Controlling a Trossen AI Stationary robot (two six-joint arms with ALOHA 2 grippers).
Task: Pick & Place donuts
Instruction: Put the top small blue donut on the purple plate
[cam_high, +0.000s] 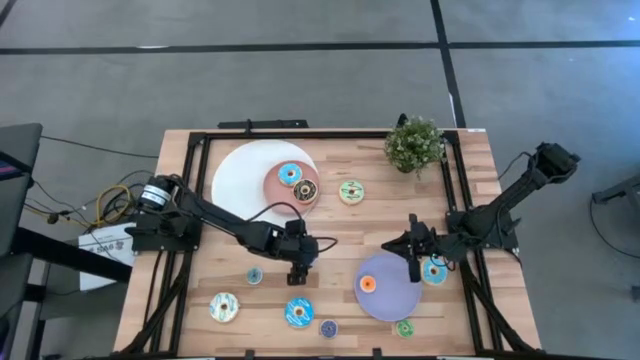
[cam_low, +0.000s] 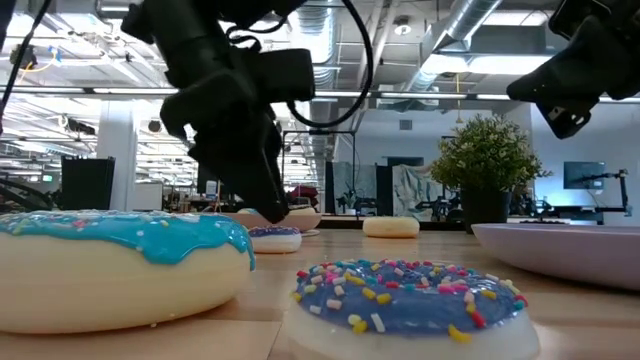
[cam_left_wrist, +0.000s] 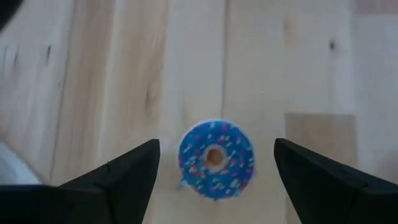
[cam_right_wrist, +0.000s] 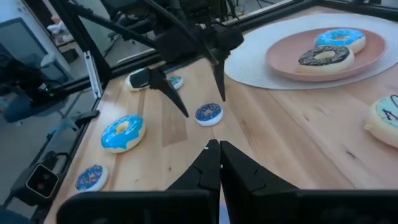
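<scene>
Blue-iced, sprinkled small donut (cam_left_wrist: 216, 159) lies flat on the wooden table (cam_high: 470, 190), framed by our left gripper (cam_high: 298, 276), whose fingers are spread wide above it.

We see that donut near the table's middle, touching neither finger; in the right wrist view it sits between the two dark finger tips. Our right gripper (cam_high: 414, 270) hangs over the lavender plate (cam_high: 390, 298) toward the front right, fingers pressed together and holding nothing, with an orange donut (cam_high: 367, 284) on that plate. Toward the back edge, a blue donut (cam_high: 290, 174) and a brown donut (cam_high: 307, 189) rest on the pink plate (cam_high: 275, 188).
</scene>
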